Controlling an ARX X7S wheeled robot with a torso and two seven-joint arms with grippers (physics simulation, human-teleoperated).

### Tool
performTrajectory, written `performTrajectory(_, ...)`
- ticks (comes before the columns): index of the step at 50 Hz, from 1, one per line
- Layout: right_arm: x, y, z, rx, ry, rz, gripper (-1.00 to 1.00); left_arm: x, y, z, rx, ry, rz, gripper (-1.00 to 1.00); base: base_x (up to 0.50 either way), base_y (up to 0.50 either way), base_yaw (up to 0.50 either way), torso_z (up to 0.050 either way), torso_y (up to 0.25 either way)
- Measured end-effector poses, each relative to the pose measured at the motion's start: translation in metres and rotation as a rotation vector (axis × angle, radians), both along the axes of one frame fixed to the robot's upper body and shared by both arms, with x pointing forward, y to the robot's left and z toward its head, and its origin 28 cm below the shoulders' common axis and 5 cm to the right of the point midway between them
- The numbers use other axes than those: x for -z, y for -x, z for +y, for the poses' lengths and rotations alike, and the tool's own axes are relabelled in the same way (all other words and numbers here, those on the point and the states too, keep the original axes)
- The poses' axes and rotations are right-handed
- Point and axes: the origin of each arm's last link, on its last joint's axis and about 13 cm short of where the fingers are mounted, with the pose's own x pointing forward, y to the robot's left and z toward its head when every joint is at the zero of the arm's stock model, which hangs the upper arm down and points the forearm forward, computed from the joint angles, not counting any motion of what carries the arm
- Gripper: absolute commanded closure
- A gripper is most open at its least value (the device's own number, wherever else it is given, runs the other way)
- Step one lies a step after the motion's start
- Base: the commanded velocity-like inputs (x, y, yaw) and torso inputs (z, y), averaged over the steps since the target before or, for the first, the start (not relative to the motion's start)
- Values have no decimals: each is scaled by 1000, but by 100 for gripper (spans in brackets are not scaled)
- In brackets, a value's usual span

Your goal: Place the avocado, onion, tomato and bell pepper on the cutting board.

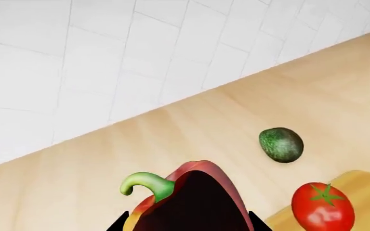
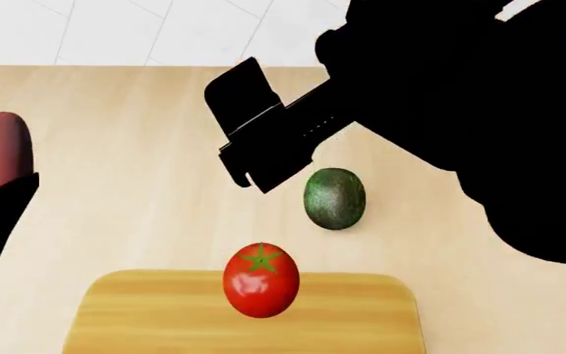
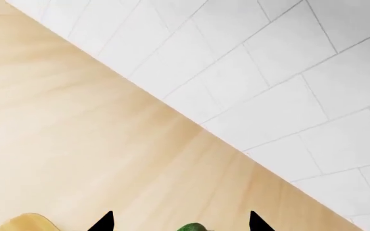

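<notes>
bell pepper (image 1: 191,197) fills the near edge of the left wrist view, right up against the lens: dull pinkish-red skin w/ a yellowish patch low on one side, dark shaded crease down the middle, curled green stem (image 1: 148,184) poking out. it sits betw the two dark tips of the left gripper (image 1: 188,224), jaws closed on it and holding it clear of the tabletop (image 1: 313,96); in the head view it shows only as a pink lump at the far left edge above the dark left arm. tomato (image 2: 261,280), glossy bright red w/ green star calyx, sits on the far edge of the cutting board (image 2: 145,317), a golden-yellow grained slab w/ rounded corners at the near side of the tabletop. avocado (image 2: 335,198), dark green, mottled, egg-shaped, lies on bare tabletop just beyond the board, to the right of the tomato. right gripper (image 3: 181,222) hangs over it; jaws spread wide, avocado top just peeking betw the two tips, not touching. white tiled wall (image 3: 288,72) behind.
</notes>
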Motion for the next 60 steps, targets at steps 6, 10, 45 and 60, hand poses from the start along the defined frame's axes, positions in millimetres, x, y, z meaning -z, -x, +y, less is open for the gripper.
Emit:
performTrajectory(6,-12,3,-4,15,-19,-41,-100,7,-9,-9,38,-19,56,100,0,0,0,0,0)
performTrajectory(10,-18,4,-6,24,-34,-62,-100,10,-14,-15,71,-27,100,100,0,0,0,0,0)
performTrajectory(45,-39,-3,-15,53,-94,-127,-100,29,-40,-55,247,-185,309,100,0,0,0,0,0)
performTrajectory(60,-36,-10,-12,43,-97,-118,-100,48,-42,-62,262,-228,376,100,0,0,0,0,1)
